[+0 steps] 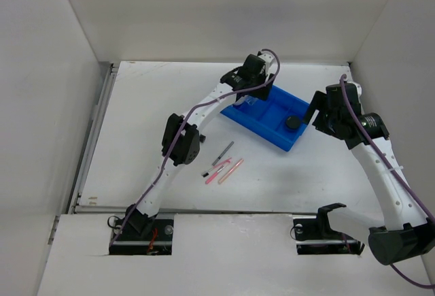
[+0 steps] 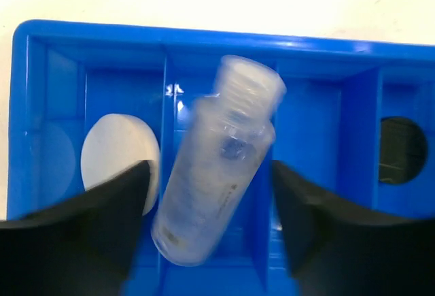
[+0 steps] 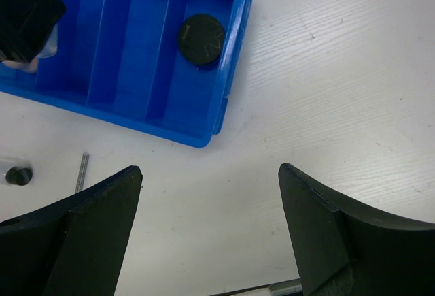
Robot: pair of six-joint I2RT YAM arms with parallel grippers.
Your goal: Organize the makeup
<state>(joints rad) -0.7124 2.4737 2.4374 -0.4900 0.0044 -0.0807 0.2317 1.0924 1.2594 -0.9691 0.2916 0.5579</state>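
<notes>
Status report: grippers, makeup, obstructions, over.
Left gripper open over blue tray, clear vial tilted between its jaws. Right gripper open, empty. Pink sticks, brush on table. Nothing blocking.

The left arm (image 1: pixel 197 116) stretches from the table's (image 1: pixel 136 139) near edge toward its far edge, the left gripper (image 1: pixel 255 88) pointing down with jaws parted. The right arm (image 1: pixel 384 173) arcs along the table's right edge, the right gripper (image 1: pixel 318 113) hanging open and empty.
</notes>
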